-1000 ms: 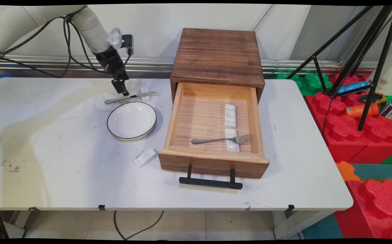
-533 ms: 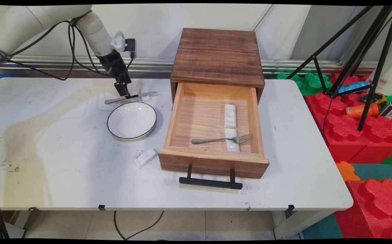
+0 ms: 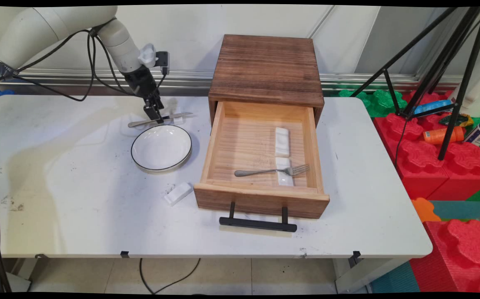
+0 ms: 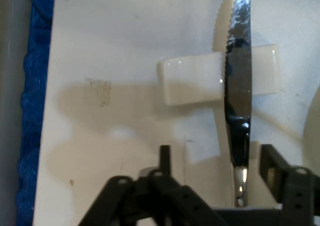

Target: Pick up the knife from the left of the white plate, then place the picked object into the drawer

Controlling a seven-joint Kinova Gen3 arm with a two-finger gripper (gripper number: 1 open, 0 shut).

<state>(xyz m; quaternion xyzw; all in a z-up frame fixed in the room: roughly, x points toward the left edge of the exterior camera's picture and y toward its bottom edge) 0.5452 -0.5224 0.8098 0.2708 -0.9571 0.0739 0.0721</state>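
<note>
Here the black two-finger gripper [image 3: 154,117] stands low at the far left part of the white table [image 3: 69,195], its fingers spread apart and holding nothing. Between them lies a silver table knife with a serrated blade [image 3: 159,120]. In the hand view the knife [image 4: 239,101] runs lengthwise away from the gripper [image 4: 215,161], its handle end near the right finger [image 4: 272,166] rather than centred in the gap, with the left finger [image 4: 165,158] standing well clear of it. The blade crosses over a small white ceramic cutlery rest [image 4: 192,81], so that end sits raised off the table. In the main view the knife's long axis runs left to right along the table's far side, blade tip pointing toward the dark wooden drawer cabinet [image 3: 266,68].

Just nearer the camera than the knife sits a round white plate with a thin black rim [image 3: 161,147]. The cabinet's light wooden drawer [image 3: 260,199] is pulled open; inside it a silver fork [image 3: 271,170] lies across one of two white rests [image 3: 281,142]. Another white rest [image 3: 178,193] lies on the table beside the drawer's front corner.
</note>
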